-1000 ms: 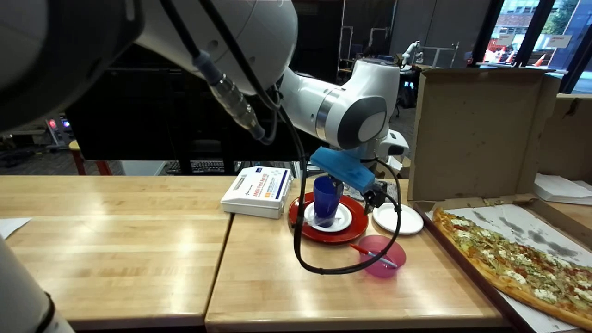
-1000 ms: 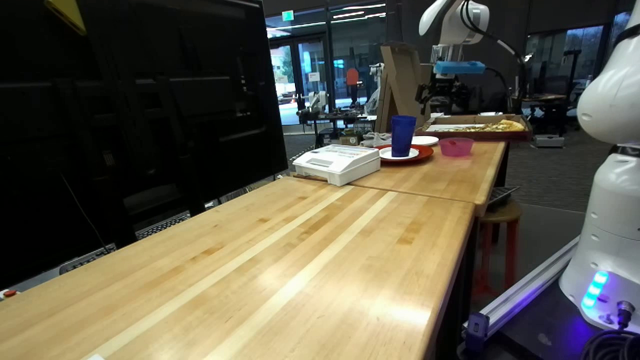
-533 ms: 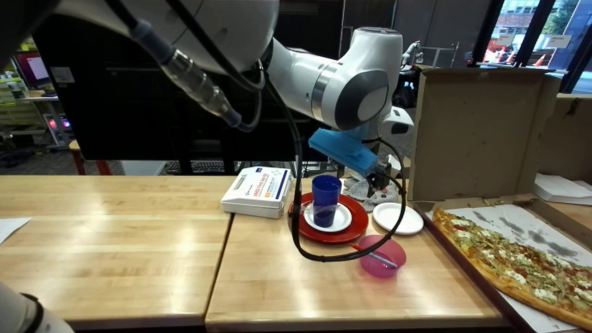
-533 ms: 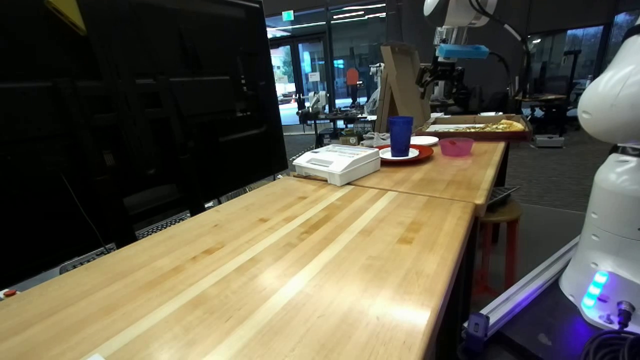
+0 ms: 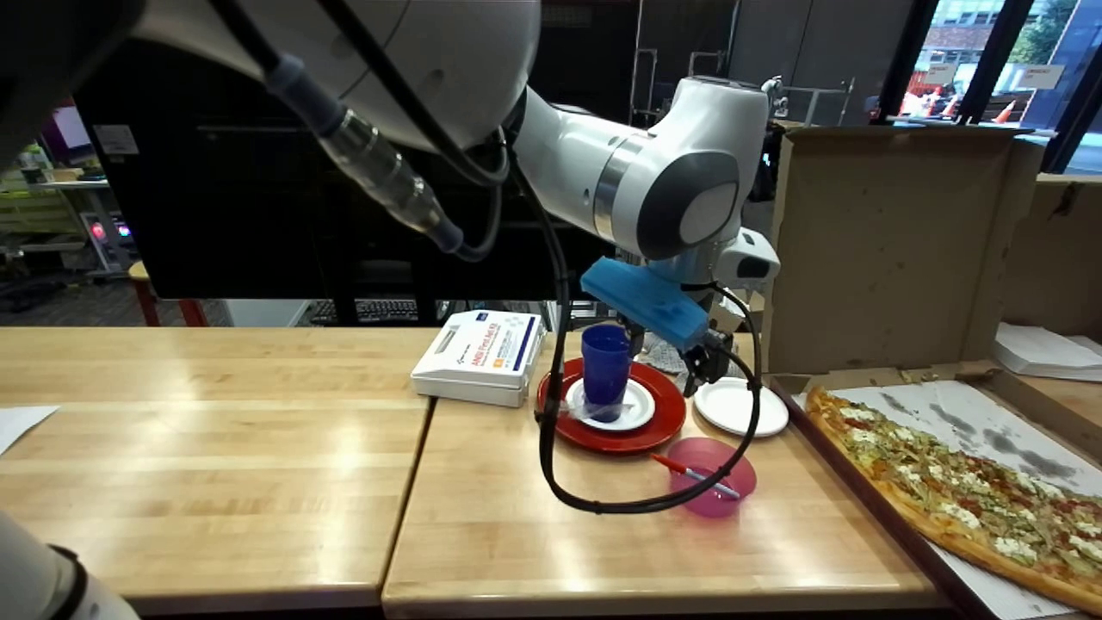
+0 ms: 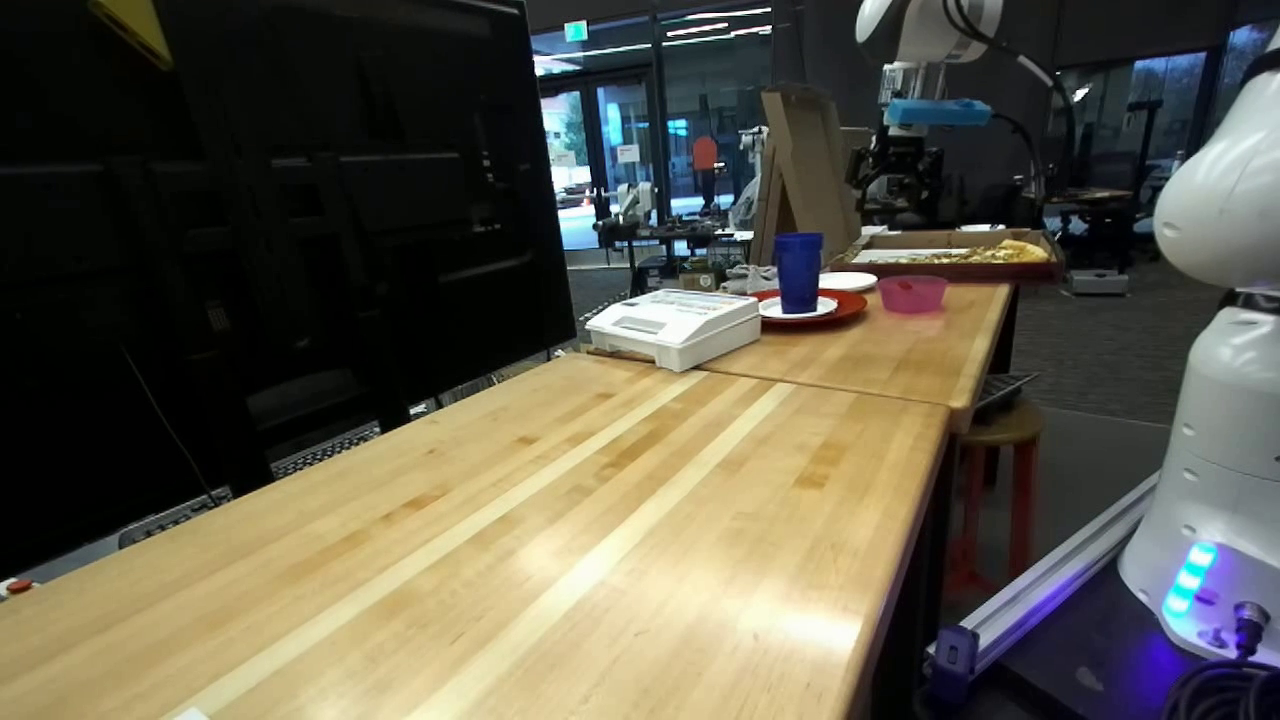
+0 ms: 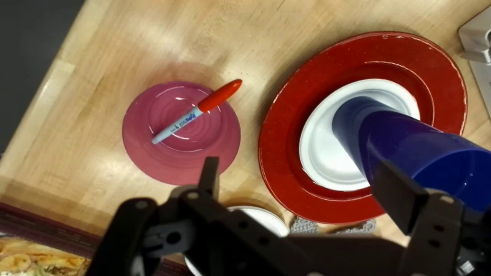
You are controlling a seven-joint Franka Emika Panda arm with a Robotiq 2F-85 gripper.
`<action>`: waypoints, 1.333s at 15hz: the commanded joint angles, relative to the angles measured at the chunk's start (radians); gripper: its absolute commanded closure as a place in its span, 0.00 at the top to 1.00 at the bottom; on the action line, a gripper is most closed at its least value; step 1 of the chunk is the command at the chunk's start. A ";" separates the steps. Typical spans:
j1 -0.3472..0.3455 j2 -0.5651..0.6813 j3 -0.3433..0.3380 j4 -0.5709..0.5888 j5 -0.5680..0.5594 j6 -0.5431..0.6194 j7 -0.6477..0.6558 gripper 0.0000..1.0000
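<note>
We have the pincer (image 7: 298,172) poised over the dishes, its fingers (image 7: 209,176) spread wide and nothing between them. Nearest to it is the blue cup (image 7: 406,134), upright on a small white plate (image 7: 326,161) that sits inside a red plate (image 7: 285,119). One finger overlaps the cup in the wrist view, yet an exterior view shows a gap between the two. We judge this a hovering stage, with nothing gripped — the pincer is beside the cup rather than around it. To take the cup from here would call for shifting sideways until the fingers straddle it; dropping straight down risks clipping its rim.

Around it on the worktop (image 5: 516,534) we see a pink bowl (image 7: 176,165) with a marker (image 7: 174,128) lying aslant in it, the red cap (image 7: 220,96) poking past the edge. Another white plate (image 5: 732,409) is just beside the red one, near a grey cloth (image 7: 305,225). A first-aid box (image 5: 478,353) flanks the red plate, and opposite, a pizza (image 5: 956,491) lies in its open box (image 5: 895,250). A cable (image 5: 603,508) loops down from the arm (image 5: 568,172) and crosses the bowl in an exterior view — we cannot tell whether it would snag.
</note>
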 commanded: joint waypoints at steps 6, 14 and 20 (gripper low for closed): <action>-0.018 0.034 -0.012 0.019 0.073 -0.096 0.114 1.00; -0.024 0.080 -0.017 0.052 0.189 -0.145 0.247 1.00; -0.039 0.130 -0.031 0.094 0.270 -0.178 0.290 1.00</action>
